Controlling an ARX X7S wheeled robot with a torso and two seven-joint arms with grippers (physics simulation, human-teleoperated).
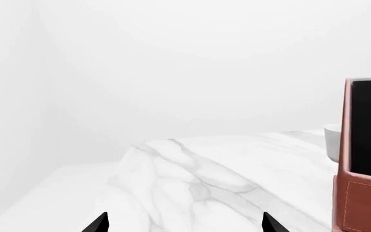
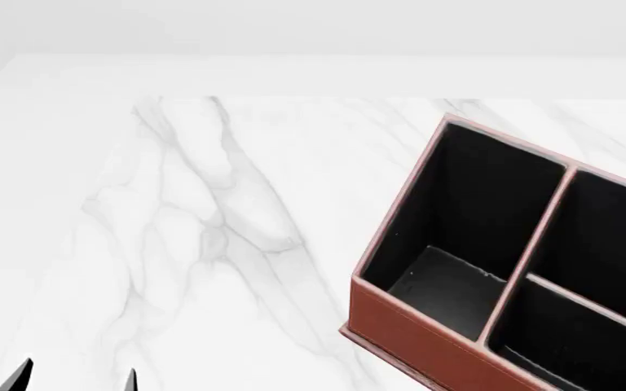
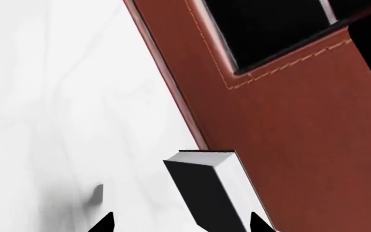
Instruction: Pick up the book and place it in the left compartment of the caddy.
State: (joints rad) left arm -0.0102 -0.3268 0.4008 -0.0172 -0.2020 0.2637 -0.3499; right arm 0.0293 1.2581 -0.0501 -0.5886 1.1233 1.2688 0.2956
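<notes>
Right tool (image 3: 180, 223) is open over the thin black book (image 3: 206, 193) beside the stitched leather-look caddy (image 3: 289, 125); left tool (image 1: 184, 223) spread over marble counter (image 1: 237, 164).

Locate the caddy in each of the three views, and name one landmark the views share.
Head view: caddy at lower right, compartments open.
Left wrist view: caddy cut by the right edge.
Right wrist view: its brown wall fills the right, beside the book.
Shared landmark: marble table.
</notes>
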